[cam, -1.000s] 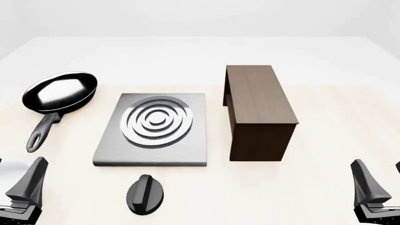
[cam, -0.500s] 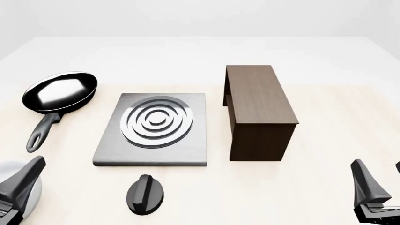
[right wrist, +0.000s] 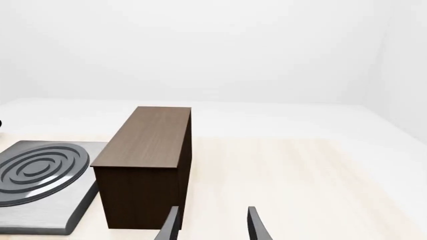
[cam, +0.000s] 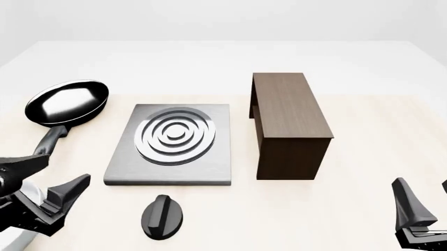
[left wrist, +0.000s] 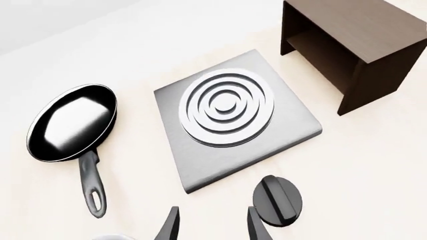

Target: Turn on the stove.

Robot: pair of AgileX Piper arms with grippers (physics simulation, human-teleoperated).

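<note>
On the bench, toward the left-centre of the front view, sits the stove, a flat grey metal slab that looks heavy and rigid, with its separate black knob lying just in front of it. That knob is the part to take: hard and probably smooth, so I would pinch its raised ridge across the narrow faces and twist. Off to the knob's left, the left gripper hangs with jaws spread wide and nothing between them. At the lower right edge, the right gripper seems open and empty, though it is largely cropped
</note>
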